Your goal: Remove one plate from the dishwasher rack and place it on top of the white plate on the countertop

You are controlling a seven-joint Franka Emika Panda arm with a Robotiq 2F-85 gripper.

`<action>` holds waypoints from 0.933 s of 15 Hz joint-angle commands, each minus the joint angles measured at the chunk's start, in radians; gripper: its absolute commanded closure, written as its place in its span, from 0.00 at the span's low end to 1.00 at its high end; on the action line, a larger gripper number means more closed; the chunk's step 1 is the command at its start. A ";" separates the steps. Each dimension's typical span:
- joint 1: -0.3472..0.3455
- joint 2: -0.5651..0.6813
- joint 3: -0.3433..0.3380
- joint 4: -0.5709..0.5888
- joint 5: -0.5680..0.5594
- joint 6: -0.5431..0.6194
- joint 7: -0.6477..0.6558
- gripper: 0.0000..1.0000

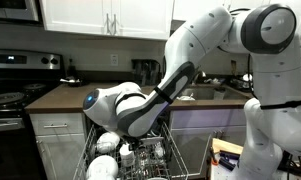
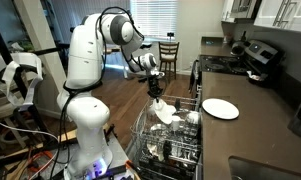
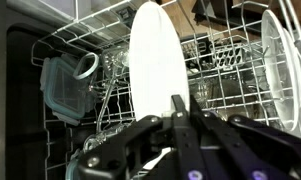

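Note:
My gripper [image 3: 185, 99] is shut on the near rim of a white plate [image 3: 155, 55], which stands on edge between the fingers. In an exterior view the gripper [image 2: 155, 88] hangs over the open dishwasher rack [image 2: 175, 150] with that plate [image 2: 162, 110] just below it. The rack [image 3: 225, 60] spreads behind the plate in the wrist view. A small flat white plate [image 2: 220, 108] lies alone on the dark countertop [image 2: 255, 130]. In an exterior view my arm covers the gripper, and white dishes [image 1: 108, 145] show in the rack [image 1: 155, 155].
Another white dish [image 3: 286, 60] stands in the rack close beside the held plate. A plastic container [image 3: 62, 88] and a glass [image 3: 87, 66] sit further off. A stove [image 2: 228, 62] stands beyond the counter, with a chair [image 2: 168, 52] at the back.

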 commanded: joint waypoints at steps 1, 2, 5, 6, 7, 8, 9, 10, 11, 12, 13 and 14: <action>0.021 -0.032 0.006 -0.007 -0.055 -0.025 0.053 0.98; 0.025 -0.034 0.006 -0.004 -0.067 -0.032 0.059 0.98; 0.037 -0.031 0.007 0.011 -0.103 -0.061 0.085 0.98; 0.038 -0.032 0.008 0.013 -0.112 -0.064 0.091 0.98; 0.032 -0.034 0.010 0.009 -0.110 -0.054 0.089 0.98; 0.022 -0.037 0.013 0.002 -0.092 -0.034 0.080 0.98; 0.019 -0.004 0.016 0.015 -0.083 -0.023 0.065 0.93; 0.018 -0.004 0.016 0.015 -0.083 -0.023 0.065 0.93; 0.018 -0.004 0.016 0.015 -0.083 -0.023 0.065 0.93; 0.018 -0.004 0.016 0.015 -0.083 -0.023 0.065 0.93; 0.018 -0.004 0.016 0.015 -0.083 -0.023 0.065 0.93; 0.018 -0.004 0.016 0.015 -0.083 -0.023 0.065 0.98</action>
